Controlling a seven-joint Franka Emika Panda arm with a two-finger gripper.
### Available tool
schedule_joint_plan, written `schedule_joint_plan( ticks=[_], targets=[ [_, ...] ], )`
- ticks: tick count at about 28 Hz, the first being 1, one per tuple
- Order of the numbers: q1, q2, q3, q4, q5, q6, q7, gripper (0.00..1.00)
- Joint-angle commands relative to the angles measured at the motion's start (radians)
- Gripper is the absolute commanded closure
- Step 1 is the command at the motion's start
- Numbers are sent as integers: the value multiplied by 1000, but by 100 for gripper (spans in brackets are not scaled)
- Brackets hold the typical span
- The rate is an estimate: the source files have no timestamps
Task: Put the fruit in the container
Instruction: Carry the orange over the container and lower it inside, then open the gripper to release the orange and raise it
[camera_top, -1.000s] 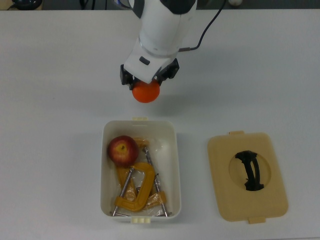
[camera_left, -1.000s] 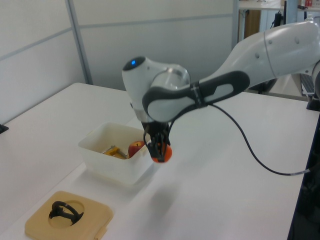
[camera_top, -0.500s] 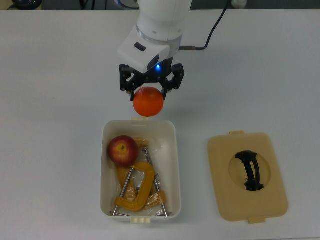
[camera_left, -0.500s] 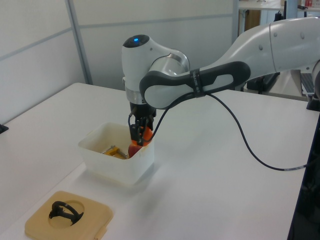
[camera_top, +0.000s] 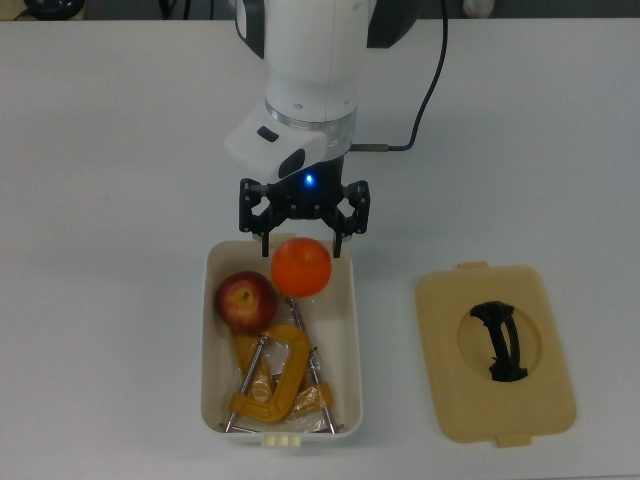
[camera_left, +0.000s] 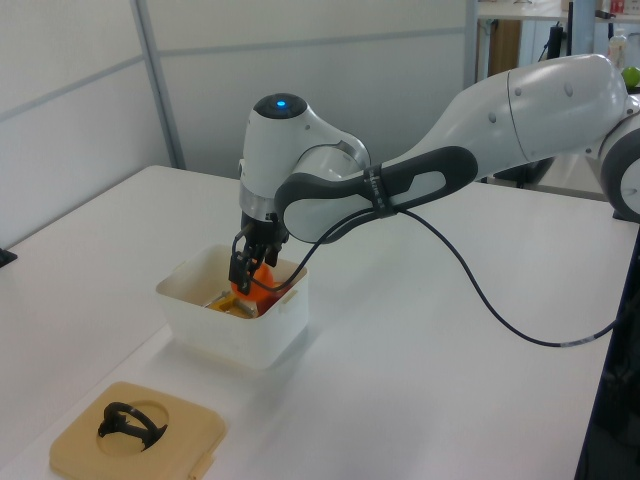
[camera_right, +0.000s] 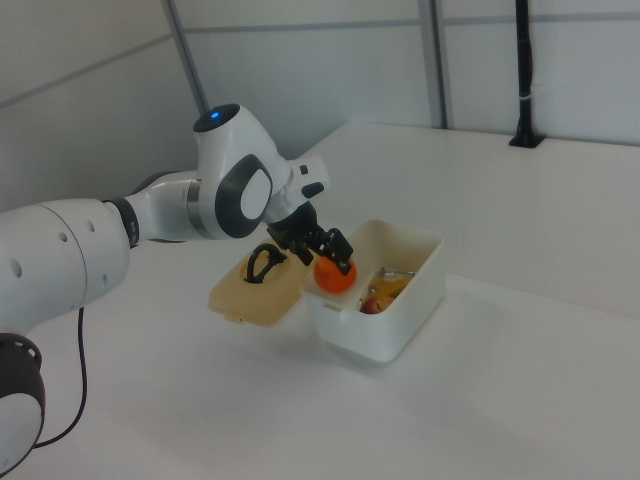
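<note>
The black two-finger gripper (camera_top: 303, 232) releases the plain bright orange fruit (camera_top: 301, 267) over the white rectangular plastic tub (camera_top: 345, 330) (dark red apple (camera_top: 246, 301) already inside).

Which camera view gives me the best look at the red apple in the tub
The top view: the red apple shows whole, lying in the white tub beside the yellow clamps. In the right view only a sliver of it peeks over the rim. In the left view the orange and the tool hide it.
</note>
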Motion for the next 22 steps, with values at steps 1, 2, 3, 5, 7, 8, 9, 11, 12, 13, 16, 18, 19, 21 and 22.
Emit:
schedule_joint_plan(
  ticks=[1, 2, 3, 5, 7, 8, 9, 11, 12, 13, 16, 18, 19, 21, 22],
  targets=[
    [-7, -5, 0, 7, -7, 1, 34, 0],
    [-7, -8, 0, 4, -5, -6, 34, 0],
    [-7, -12, 0, -4, -3, -20, 34, 0],
    [-7, -26, 0, -10, -3, -80, 34, 0],
    [-4, -57, 2, -13, 0, -195, 34, 0],
    [-4, -66, 3, -14, 1, -233, 31, 0],
    [-2, -77, 3, -14, 3, -267, 31, 0],
    [1, -95, 5, -16, 15, -321, 28, 0],
    [1, -110, 3, -17, 36, -364, 25, 0],
    [3, -118, 3, -17, 47, -379, 25, 0],
    [3, -146, 3, -25, 73, -427, 25, 0],
    [3, -175, 2, -30, 92, -479, 23, 0],
    [1, -184, 2, -30, 102, -494, 22, 0],
    [1, -201, -1, -33, 122, -519, 19, 0],
    [1, -212, -4, -37, 133, -530, 14, 0]
  ],
)
